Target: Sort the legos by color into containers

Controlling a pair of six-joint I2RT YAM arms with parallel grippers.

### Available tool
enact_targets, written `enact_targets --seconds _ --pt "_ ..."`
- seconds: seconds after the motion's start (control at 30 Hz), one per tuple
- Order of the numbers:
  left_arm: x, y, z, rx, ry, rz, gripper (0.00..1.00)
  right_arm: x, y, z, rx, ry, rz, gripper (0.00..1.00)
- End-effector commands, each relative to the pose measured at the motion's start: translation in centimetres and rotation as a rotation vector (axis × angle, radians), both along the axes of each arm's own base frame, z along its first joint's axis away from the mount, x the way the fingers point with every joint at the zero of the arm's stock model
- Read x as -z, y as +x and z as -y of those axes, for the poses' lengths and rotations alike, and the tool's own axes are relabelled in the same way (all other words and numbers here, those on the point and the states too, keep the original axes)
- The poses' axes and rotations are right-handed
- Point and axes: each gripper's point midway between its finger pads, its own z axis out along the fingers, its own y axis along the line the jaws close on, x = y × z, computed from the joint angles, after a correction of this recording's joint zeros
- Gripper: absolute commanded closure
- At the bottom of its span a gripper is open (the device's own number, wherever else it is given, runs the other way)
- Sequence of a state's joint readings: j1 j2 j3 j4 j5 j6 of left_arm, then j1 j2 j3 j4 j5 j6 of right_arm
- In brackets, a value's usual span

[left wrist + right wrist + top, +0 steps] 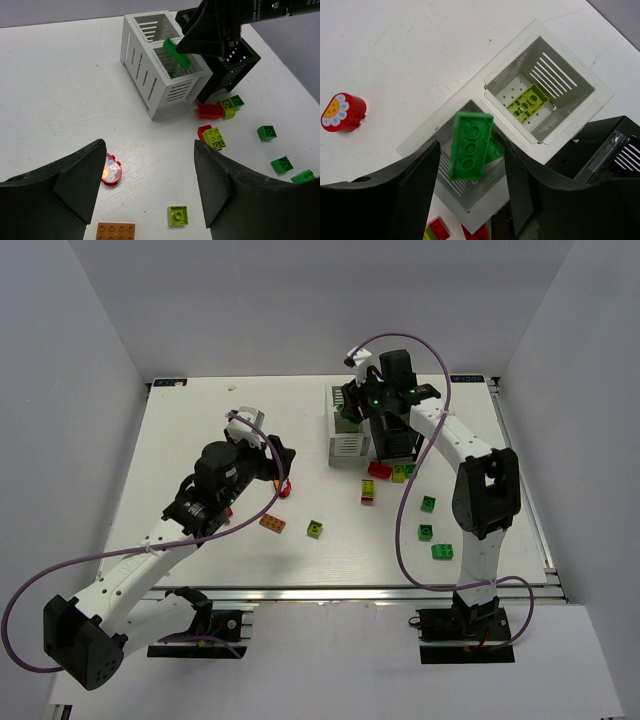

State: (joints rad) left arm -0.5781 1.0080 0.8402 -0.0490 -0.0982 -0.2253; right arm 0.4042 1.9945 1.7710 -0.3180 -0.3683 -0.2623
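My right gripper (472, 162) hangs open over the white container (485, 91). A green lego (470, 145) sits loose between its fingers, with a gap on each side, above the near compartment where another green lego (495, 149) lies. The far compartment holds a lime lego (527, 104). The black container (600, 145) stands right beside the white one (150, 80). My left gripper (149, 150) is open and empty above the table. Beneath it lie a red flower lego (111, 170), a lime lego (177, 215) and an orange lego (116, 231).
Red and lime legos (212, 137) lie in front of the containers, with a red lego (210, 110) and a lime-green pair (230, 104) beside them. Three green legos (428, 503) (425, 531) (442, 551) lie near the right arm. White walls surround the table.
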Motion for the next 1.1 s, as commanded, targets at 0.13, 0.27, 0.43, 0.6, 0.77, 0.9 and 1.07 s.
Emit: enact_targets --seconds 0.13,0.27,0.43,0.6,0.77,0.9,1.07 --pt "-0.3 -0.1 -0.4 -0.007 0.004 0.011 0.20 -2.0 0.5 -0.1 0.012 0.023 0.040 0.34" --pt "-0.7 -0.2 -0.3 -0.003 -0.003 0.018 0.20 -2.4 -0.2 0.3 0.013 0.020 0.041 0.32" --pt "-1.2 -0.4 -0.2 0.008 -0.016 0.030 0.20 -4.0 -4.5 2.0 -0.003 0.031 0.048 0.32" --pt "-1.6 -0.7 -0.1 0.023 -0.032 0.039 0.22 -5.1 -10.9 5.9 0.008 0.058 0.053 0.32" --pt "-2.0 -0.9 -0.1 0.028 -0.045 0.046 0.22 -2.2 -15.9 12.0 0.090 0.010 0.027 0.26" --pt "-1.2 -0.7 0.2 0.036 -0.031 0.027 0.22 -0.5 -18.0 17.0 0.234 -0.081 0.055 0.21" --pt "-0.1 -0.5 1.0 0.065 -0.008 -0.010 0.22 6.2 -19.4 21.1 0.422 -0.142 -0.120 0.20"
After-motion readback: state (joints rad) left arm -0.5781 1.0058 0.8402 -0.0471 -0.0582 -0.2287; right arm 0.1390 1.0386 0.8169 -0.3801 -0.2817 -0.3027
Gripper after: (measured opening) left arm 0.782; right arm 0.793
